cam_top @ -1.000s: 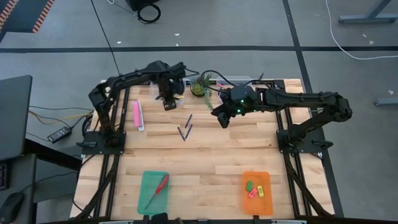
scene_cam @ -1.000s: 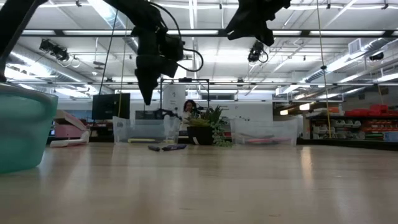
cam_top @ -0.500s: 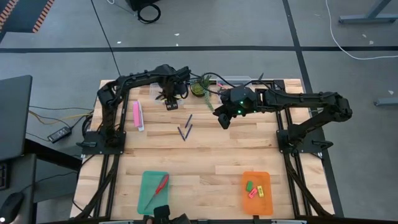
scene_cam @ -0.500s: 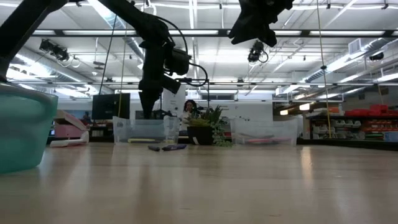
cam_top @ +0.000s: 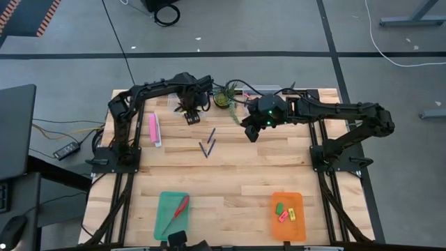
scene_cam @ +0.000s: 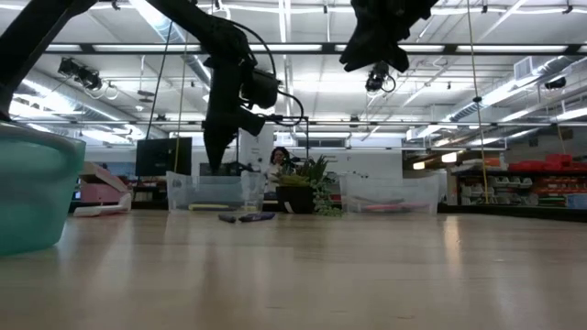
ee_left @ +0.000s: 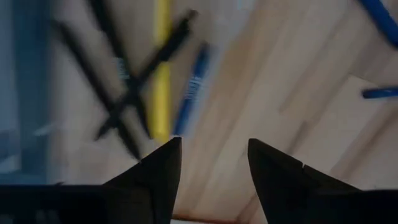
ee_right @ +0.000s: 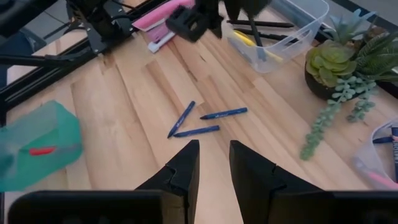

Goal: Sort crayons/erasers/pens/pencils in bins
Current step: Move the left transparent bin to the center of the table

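Left gripper (cam_top: 189, 116) hung at the table's far edge beside the potted plant (cam_top: 224, 96); right gripper (cam_top: 249, 133) sat mid-table. Three pens (cam_top: 207, 143) lay between them. Scissors (cam_top: 177, 210) in teal tray (cam_top: 162, 224), erasers (cam_top: 285, 212) in orange tray (cam_top: 298, 227).

There are no words or numbers that can be read. The blue pens (ee_right: 223, 114) and one black pencil (ee_left: 115, 59) have tiny pale marks on them, but they are too blurry to read.
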`<state>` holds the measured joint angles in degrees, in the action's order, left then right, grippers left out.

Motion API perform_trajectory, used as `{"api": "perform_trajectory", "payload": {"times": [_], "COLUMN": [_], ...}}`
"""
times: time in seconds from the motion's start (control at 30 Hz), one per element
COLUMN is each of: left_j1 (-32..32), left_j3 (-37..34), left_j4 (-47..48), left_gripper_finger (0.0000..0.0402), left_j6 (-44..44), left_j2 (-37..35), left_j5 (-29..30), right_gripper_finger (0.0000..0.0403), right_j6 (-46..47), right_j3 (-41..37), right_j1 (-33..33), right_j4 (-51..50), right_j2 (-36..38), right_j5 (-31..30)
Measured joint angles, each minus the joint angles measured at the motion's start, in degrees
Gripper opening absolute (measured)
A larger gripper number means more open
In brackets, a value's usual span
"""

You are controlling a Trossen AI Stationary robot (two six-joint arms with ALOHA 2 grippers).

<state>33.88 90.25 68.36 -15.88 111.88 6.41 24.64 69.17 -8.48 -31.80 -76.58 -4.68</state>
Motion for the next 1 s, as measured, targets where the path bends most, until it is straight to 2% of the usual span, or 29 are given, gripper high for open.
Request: {"api": "perform_trajectory", "payload": {"times": [0.27, 0.5, 0.77, 1.0], "left_j1": [6.42, 11.92, 15.82, 17.47], "left_j3": [4.33, 3.33, 3.33, 3.33], "left_j4": [-6.27, -4.53, 2.72, -2.88], "left_gripper_finger": [0.0147, 0.0122, 0.0134, 0.0150], "left_j6": [-0.12, 0.59, 1.60, -2.85], "left_j2": [-2.12, -2.12, -2.10, -2.10], "left_j5": [3.88, 3.88, 1.10, 4.19], "right_gripper_finger": [0.0095, 0.0095, 0.0095, 0.0095], "right_j6": [-0.46, 0.96, 0.24, 0.04], "right_j3": [0.00, 0.00, 0.00, 0.00], "right_j1": [-0.63, -1.87, -2.11, -2.49], "right_j4": [-0.23, -0.23, -0.22, -0.23], "right_j2": [0.00, 0.00, 0.00, 0.00], "right_j5": [-0.01, -1.34, -1.32, -1.32]}}
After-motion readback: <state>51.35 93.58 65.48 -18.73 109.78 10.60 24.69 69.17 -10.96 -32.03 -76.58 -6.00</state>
